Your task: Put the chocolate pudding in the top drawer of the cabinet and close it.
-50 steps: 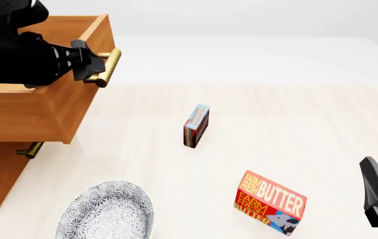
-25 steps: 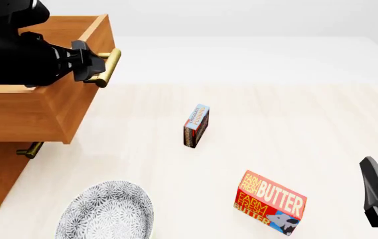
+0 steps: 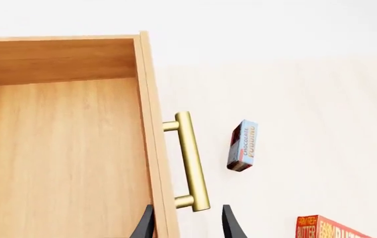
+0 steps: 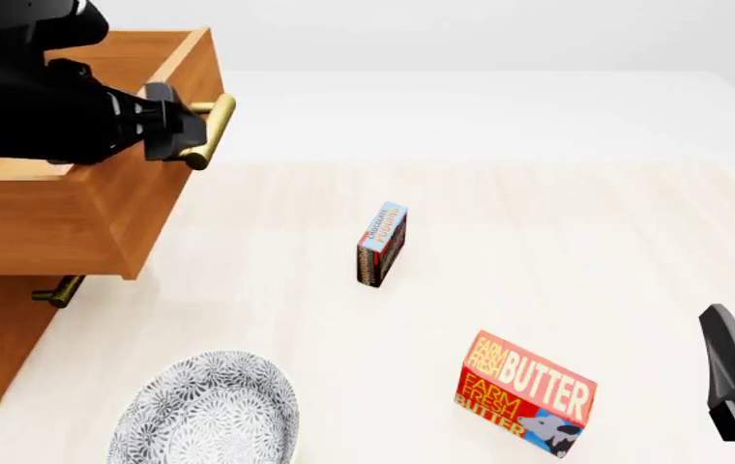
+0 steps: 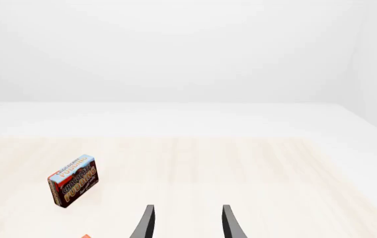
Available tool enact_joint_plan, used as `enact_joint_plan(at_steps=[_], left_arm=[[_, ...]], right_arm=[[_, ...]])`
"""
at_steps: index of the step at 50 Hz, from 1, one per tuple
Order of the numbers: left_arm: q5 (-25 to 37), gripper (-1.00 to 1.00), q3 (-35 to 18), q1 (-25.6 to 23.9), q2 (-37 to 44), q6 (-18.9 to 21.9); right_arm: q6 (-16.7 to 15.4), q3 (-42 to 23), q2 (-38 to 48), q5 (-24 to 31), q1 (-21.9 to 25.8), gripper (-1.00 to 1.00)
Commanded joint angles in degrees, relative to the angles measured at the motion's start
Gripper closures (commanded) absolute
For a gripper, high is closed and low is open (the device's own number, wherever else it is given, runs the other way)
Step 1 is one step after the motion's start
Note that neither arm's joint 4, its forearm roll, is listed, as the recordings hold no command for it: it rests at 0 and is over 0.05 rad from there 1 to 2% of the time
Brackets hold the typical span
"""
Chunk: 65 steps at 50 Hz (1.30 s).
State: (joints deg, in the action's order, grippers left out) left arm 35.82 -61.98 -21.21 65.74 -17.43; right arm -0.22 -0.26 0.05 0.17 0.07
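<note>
Brass handle (image 3: 190, 161) between left jaws, top drawer (image 4: 77, 193) open, chocolate pudding (image 4: 382, 244) upright

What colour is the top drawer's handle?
Brass-gold; the handle shows best in the left wrist view.

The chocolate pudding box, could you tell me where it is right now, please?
In the front view the chocolate pudding stands on edge near the table's middle, right of the open top drawer and beyond the butter box, untouched by either gripper.

At upper left of the front view, the black left gripper (image 4: 174, 124) sits slightly higher beside the brass bar handle (image 4: 209, 130).
</note>
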Motion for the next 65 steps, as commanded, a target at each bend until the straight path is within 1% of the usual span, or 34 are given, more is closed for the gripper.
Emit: enact_joint_plan(at_steps=[1, 15, 16, 21, 37, 38, 45, 49, 55, 60, 61, 62, 65], left_arm=[[-1.84, -1.00, -5.41, -4.73, 1.01, 6.61], [-1.30, -1.00, -9.16, -6.97, -0.75, 10.34], [-1.51, -1.00, -9.07, -7.35, -1.30, 10.06], [-1.89, -1.00, -8.69, -7.14, -2.97, 10.75], [-0.36, -1.00, -10.40, -6.97, -5.76, 13.45], [-0.08, -1.00, -11.03, -7.11, -6.07, 14.46], [0.82, -1.00, -12.17, -7.79, -7.23, 16.36], [-0.13, -1.00, -9.75, -8.62, -9.66, 16.07], [-0.40, -1.00, -8.50, -9.33, -11.63, 16.80], [-1.78, -1.00, -7.04, -12.37, -11.65, 19.35], [-1.78, -1.00, -7.04, -12.37, -11.65, 19.35], [-3.12, -1.00, -6.23, -13.22, -12.35, 18.91], [-4.72, -1.00, -3.93, -14.18, -13.02, 19.65]], right_arm=[[-0.01, 0.00, 0.00, 0.00, 0.00, -1.00], [-0.03, 0.00, 0.00, 0.00, 0.02, -1.00], [-0.01, 0.00, 0.00, -0.01, 0.00, -1.00], [0.03, 0.00, 0.00, 0.01, 0.00, -1.00], [0.02, 0.00, 0.00, -0.01, 0.00, -1.00], [-0.02, 0.00, 0.00, -0.01, 0.01, -1.00], [-0.01, 0.00, 0.00, -0.01, 0.01, -1.00], [-0.02, 0.00, 0.00, 0.00, 0.01, -1.00], [-0.02, 0.00, 0.00, -0.01, 0.01, -1.00], [0.02, 0.00, 0.00, 0.00, -0.01, -1.00], [0.02, 0.00, 0.00, 0.00, -0.01, -1.00], [0.01, 0.00, 0.00, 0.00, 0.00, -1.00], [0.00, 0.00, 0.00, -0.01, 0.00, -1.00]])
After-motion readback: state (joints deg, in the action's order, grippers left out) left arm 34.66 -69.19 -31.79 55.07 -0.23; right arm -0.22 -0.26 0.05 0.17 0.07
